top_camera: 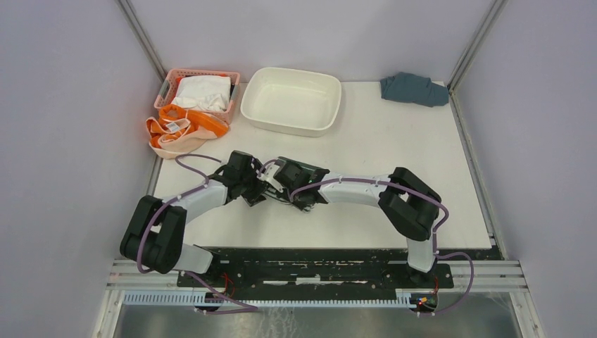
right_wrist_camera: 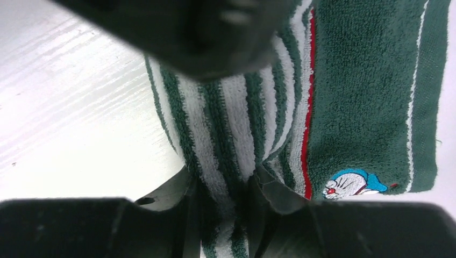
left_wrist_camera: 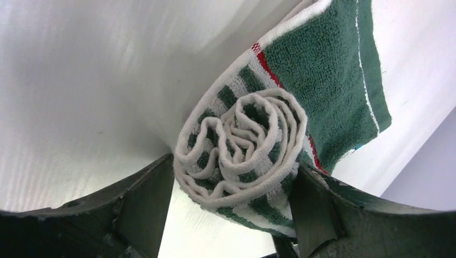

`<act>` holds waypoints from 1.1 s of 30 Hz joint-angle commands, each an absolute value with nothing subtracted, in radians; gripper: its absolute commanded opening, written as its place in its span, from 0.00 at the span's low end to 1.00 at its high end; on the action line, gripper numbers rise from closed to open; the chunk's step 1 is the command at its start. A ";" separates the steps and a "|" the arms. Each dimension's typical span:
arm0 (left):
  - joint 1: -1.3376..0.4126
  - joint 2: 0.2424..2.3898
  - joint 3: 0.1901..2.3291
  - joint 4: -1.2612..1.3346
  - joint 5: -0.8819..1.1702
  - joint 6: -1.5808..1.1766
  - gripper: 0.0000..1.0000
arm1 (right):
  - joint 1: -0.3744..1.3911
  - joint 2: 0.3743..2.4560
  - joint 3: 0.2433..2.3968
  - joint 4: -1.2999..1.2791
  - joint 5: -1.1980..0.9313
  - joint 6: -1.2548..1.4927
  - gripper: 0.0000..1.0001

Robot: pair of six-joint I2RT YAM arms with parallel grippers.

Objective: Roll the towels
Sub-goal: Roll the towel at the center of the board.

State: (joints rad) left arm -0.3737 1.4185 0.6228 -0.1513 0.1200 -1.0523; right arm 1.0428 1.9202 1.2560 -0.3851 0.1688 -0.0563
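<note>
Both arms reach in from the near edge and meet at mid-table (top_camera: 394, 141). Left gripper (left_wrist_camera: 232, 166): fingers (left_wrist_camera: 145, 199) closed on either side of the rolled end of the green-and-white striped towel (left_wrist_camera: 242, 140), both touching the spiral. The roll lies on the table, and its unrolled tail of plain green terry with a red line and a thin white line spreads flat past it. Right gripper (right_wrist_camera: 223, 180): fingers (right_wrist_camera: 269, 193) pinched tight on the striped part of the same towel, with fabric bunched between them. A small blue cartoon patch (right_wrist_camera: 352, 183) shows on the flat green part beside them.

Farther back on the left, the orange towel (top_camera: 184, 130) is crumpled at the table's edge, touching the front of a pink basket (top_camera: 176, 77) that holds a white cloth (top_camera: 204, 91). A white tub (top_camera: 290, 70) sits just right of the basket. A blue-grey cloth (top_camera: 414, 88) is heaped in the far right corner.
</note>
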 commanded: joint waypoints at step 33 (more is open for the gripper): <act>-0.343 1.128 0.444 -0.171 0.095 -1.147 0.83 | 0.769 2.244 1.335 -0.491 -0.890 0.446 0.25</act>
State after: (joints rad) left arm -0.3424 1.0260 0.4324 -0.3012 0.0643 -1.1362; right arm 0.7689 2.1918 1.4067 -0.4953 -0.9913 0.4019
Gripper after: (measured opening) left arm 0.846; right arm 0.358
